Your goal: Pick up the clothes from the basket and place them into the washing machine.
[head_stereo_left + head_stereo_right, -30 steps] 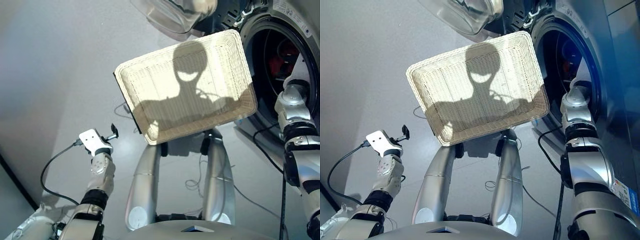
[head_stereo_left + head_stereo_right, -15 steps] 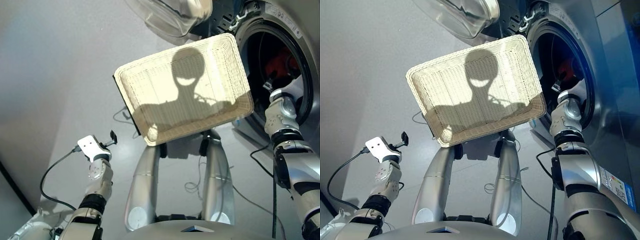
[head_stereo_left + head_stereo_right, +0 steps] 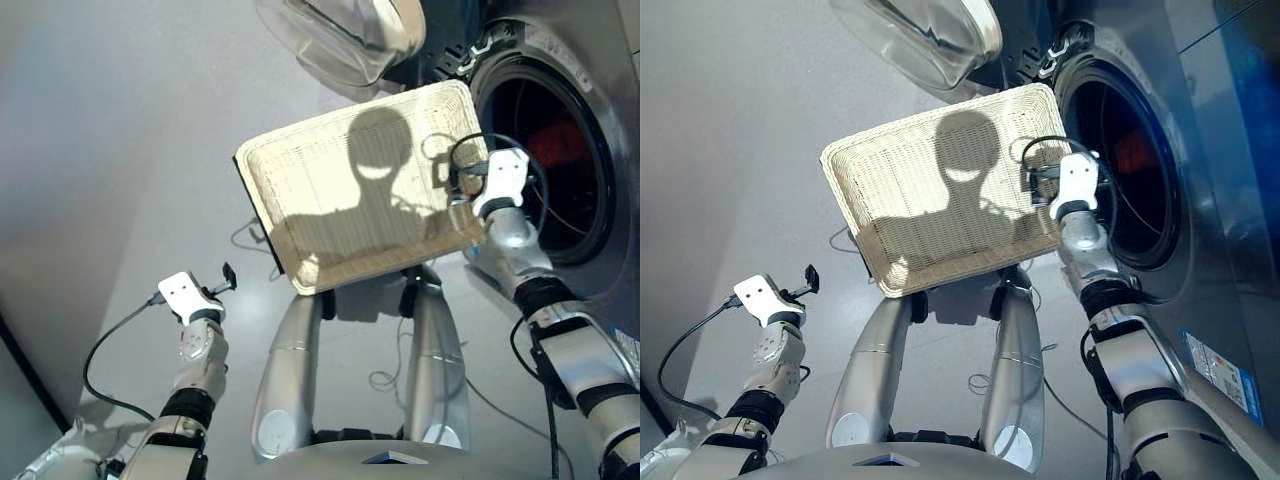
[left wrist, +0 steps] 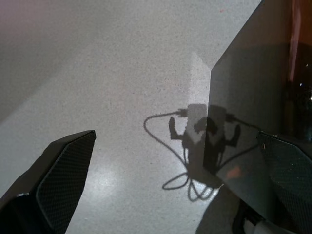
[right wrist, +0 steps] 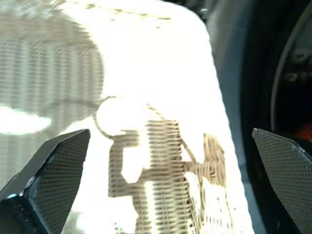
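Fingers spread on both sides: right fingers (image 5: 48,180) over basket (image 3: 330,200) near its drum-side edge, gripping nothing; left fingers (image 4: 58,180) low over floor (image 4: 122,73). Red cloth (image 3: 560,140) inside washing machine (image 3: 590,60) drum. Door (image 3: 350,35) open.

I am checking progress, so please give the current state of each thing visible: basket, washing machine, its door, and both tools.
basket: holds no clothes
washing machine: drum open, something red inside
door: swung open
left tool: open, holding nothing
right tool: open, above the basket
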